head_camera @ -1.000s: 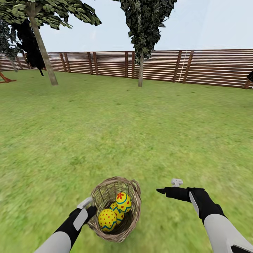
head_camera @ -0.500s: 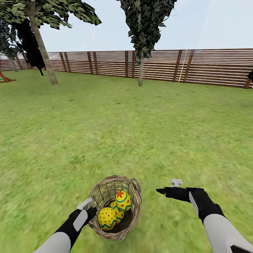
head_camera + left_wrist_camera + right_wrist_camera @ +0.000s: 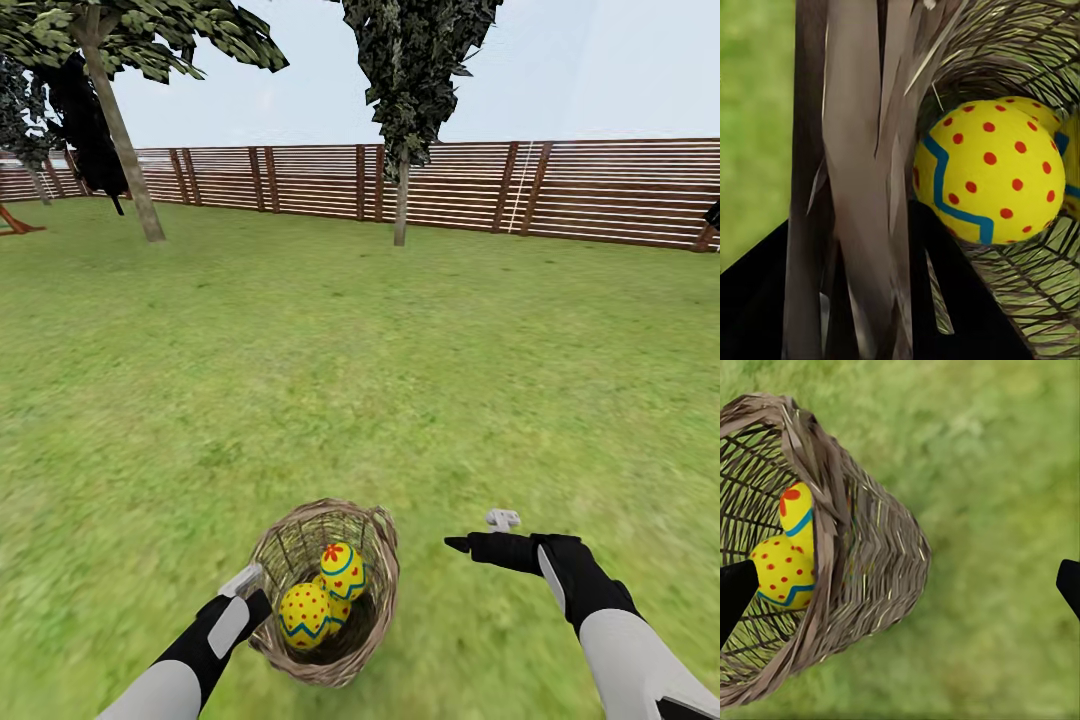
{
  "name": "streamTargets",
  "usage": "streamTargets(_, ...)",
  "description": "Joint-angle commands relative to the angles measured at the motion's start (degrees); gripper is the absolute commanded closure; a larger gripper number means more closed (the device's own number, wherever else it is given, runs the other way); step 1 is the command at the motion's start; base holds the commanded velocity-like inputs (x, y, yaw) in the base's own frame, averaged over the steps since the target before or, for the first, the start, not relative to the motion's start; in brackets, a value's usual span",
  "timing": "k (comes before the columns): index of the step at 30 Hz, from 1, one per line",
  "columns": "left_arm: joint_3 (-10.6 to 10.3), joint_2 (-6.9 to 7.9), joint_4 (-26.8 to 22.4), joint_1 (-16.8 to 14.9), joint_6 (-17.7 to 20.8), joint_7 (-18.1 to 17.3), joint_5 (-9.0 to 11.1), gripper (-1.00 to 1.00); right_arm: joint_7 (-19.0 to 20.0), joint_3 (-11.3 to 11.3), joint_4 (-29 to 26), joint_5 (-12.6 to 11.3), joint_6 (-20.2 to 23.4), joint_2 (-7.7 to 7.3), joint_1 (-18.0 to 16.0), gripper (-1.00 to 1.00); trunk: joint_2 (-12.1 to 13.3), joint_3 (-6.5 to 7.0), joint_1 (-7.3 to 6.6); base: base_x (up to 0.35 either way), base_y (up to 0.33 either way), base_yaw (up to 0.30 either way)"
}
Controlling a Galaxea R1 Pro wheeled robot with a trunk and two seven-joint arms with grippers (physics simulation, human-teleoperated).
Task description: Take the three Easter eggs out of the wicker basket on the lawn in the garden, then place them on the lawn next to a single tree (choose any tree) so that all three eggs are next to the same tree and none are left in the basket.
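Observation:
The wicker basket (image 3: 330,600) is tilted over the lawn (image 3: 360,380) close in front of me. My left gripper (image 3: 250,592) is shut on its near left rim (image 3: 862,187). Three Easter eggs lie inside: one in front (image 3: 305,613), one behind it (image 3: 343,568), and a third half hidden between them (image 3: 340,608). The left wrist view shows the front egg (image 3: 990,172) close up. My right gripper (image 3: 478,532) hangs open to the right of the basket (image 3: 870,577), apart from it, with two eggs (image 3: 784,570) in its view.
A tree (image 3: 125,150) with a leaning grey-beige trunk stands far left. A dark narrow tree (image 3: 401,200) stands at the middle back. A brown slat fence (image 3: 600,190) closes the far side, and open grass stretches between me and the trees.
The basket has tipped slightly to the left in my left gripper, and the eggs have rolled a little left inside it. The right arm has stayed still.

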Motion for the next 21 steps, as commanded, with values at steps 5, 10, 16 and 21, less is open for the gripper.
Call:
streamTargets(5, 0.03, -0.17, -0.48, 0.01, 0.27, 0.32, 0.39, 1.0, 0.44, -0.37, -0.05, 0.55, 0.24, 0.1, -0.04, -1.0, -0.02, -0.05, 0.0, 0.0, 0.0, 0.0)
streamTargets(10, 0.03, -0.19, -0.74, 0.01, 0.27, 0.32, 0.32, 1.0, 0.39, -0.37, 0.19, 0.55, 0.24, 0.13, -0.04, -1.0, 0.38, 0.13, -0.22, 0.0, 0.0, 0.0)
streamTargets(16, -0.03, -0.27, -0.68, 0.01, 0.35, 0.32, 0.32, 1.0, 0.3, -0.28, 0.44, 0.56, -0.51, 0.27, -0.04, -1.0, 2.79, 1.2, -1.54, 0.0, 0.0, 0.0)
streamTargets(21, -0.03, -0.2, -0.68, 0.01, 0.35, 0.32, 0.32, 1.0, 0.3, -0.28, 0.53, 0.61, -0.63, 0.34, -0.04, -1.0, 4.79, 2.1, -2.64, 0.0, 0.0, 0.0)
